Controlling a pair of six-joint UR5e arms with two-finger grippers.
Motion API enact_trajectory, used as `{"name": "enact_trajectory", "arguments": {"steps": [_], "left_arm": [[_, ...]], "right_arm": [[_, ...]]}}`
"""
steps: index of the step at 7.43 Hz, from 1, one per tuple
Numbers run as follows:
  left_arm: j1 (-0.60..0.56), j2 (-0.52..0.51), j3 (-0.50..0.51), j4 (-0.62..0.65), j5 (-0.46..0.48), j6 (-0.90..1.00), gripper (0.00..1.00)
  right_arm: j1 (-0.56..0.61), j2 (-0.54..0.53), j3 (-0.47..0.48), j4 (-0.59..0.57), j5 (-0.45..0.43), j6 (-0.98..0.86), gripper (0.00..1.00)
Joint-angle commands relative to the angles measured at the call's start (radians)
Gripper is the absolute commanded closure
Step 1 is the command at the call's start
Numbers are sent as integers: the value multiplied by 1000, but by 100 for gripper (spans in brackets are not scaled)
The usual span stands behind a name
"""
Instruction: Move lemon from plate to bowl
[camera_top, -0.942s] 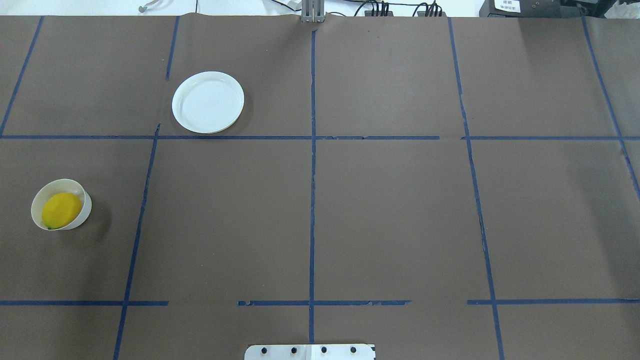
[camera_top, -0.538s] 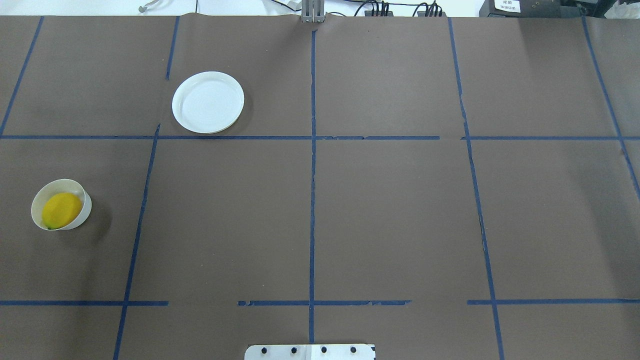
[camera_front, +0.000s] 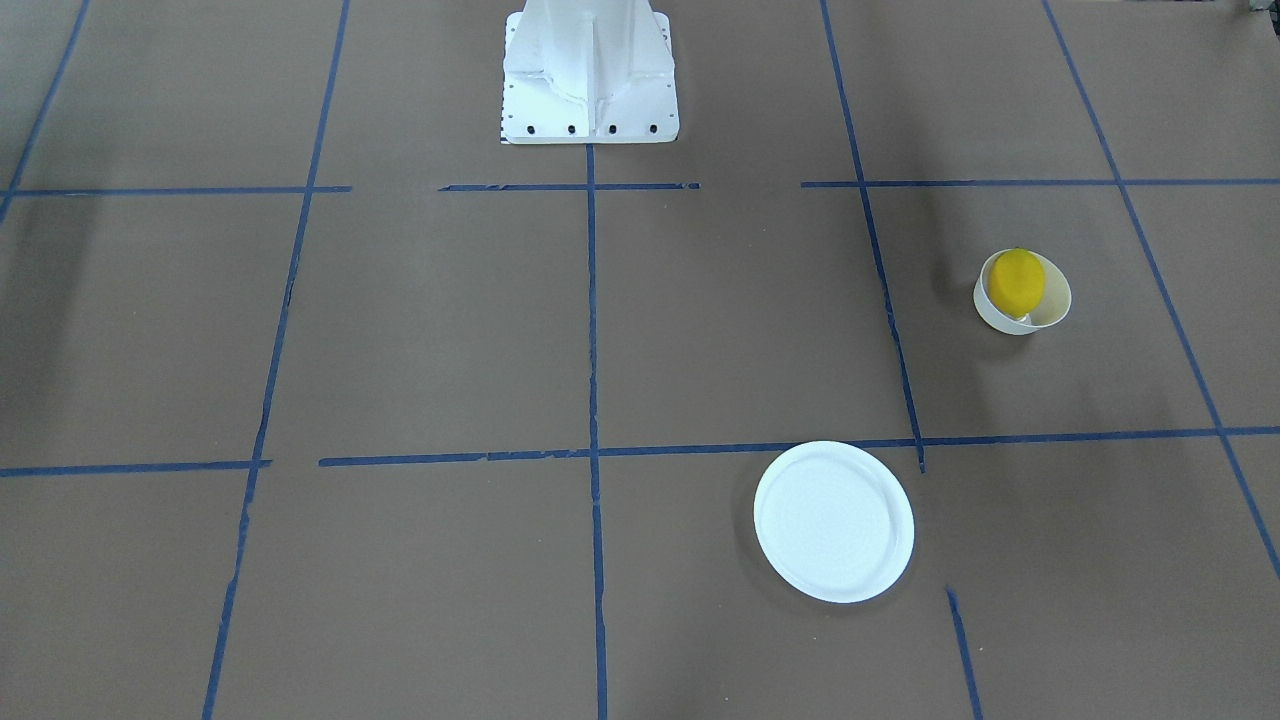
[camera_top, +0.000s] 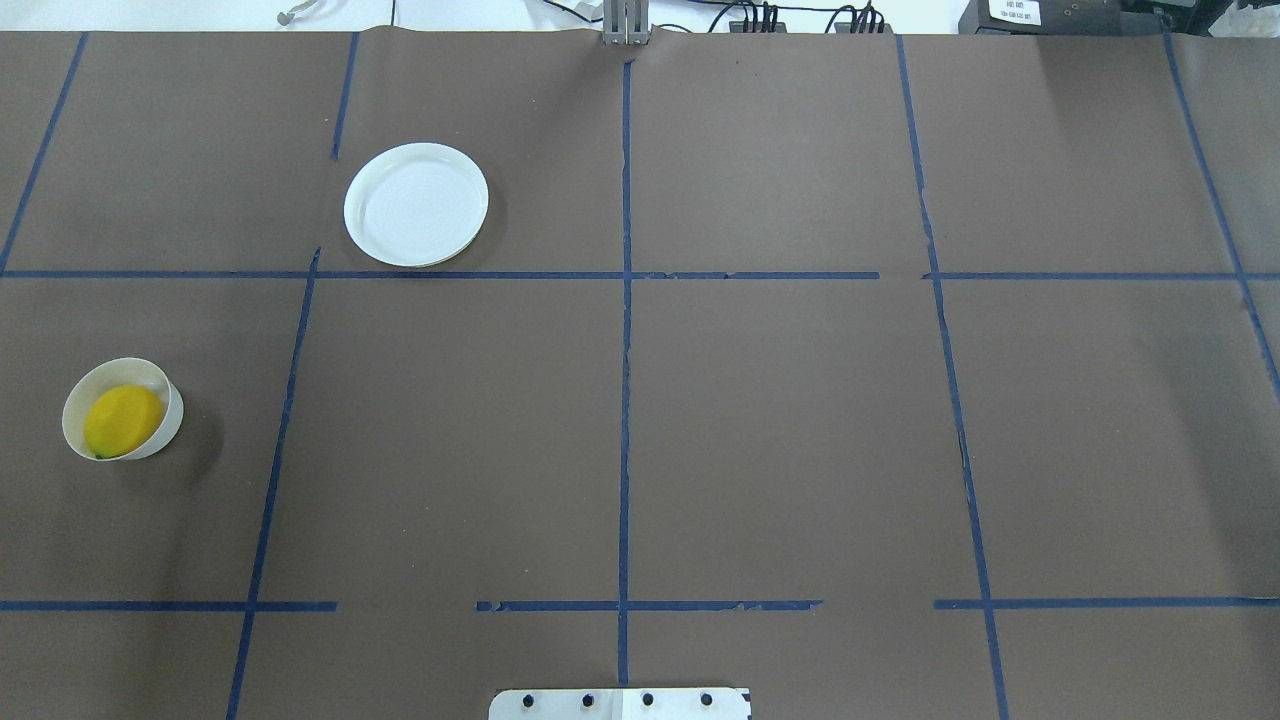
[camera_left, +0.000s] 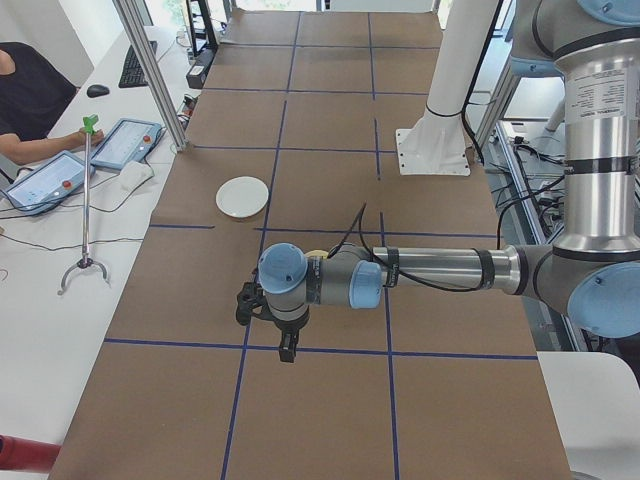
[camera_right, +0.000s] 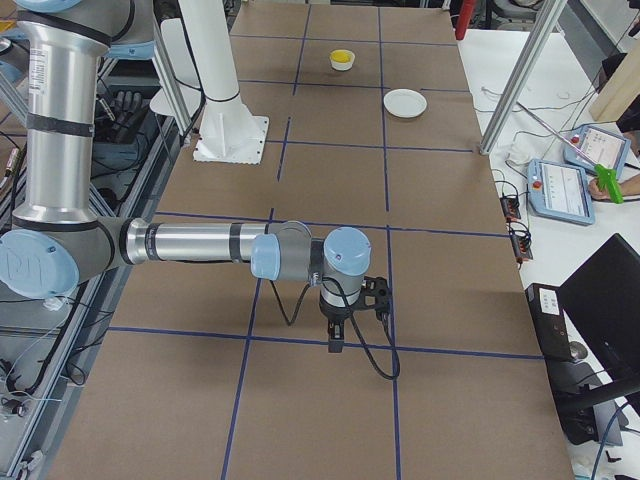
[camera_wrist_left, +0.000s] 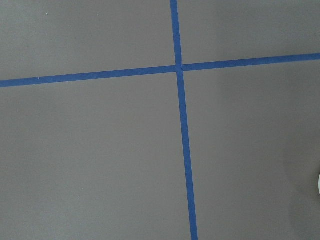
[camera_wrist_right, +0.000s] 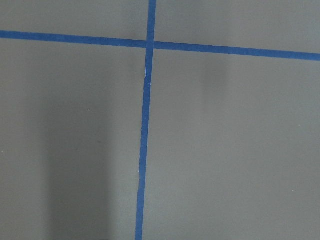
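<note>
The lemon sits in the bowl on the robot's left, well apart from the plate. The left tool and right tool hang over the counter, their openness impossible to tell. The bowl stands upright, with the fruit settled inside.

No text, brand or number can be read in any view. A small white paper label on a dark box beyond the far edge of the brown paper-covered bench carries lines of dark print, too small and blurred to read. Two blue-framed touch tablets on the white side desk show coloured screen buttons, but no words or numbers can be made out.
</note>
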Motion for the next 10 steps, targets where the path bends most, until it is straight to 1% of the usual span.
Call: {"name": "enact_trajectory", "arguments": {"steps": [1, 10], "left_arm": [[0, -1, 1, 1, 0, 0, 0], [0, -15, 1, -3, 5, 0, 0]], "right_arm": [[0, 0, 0, 0, 0, 0, 0], [0, 0, 0, 0, 0, 0, 0]]}}
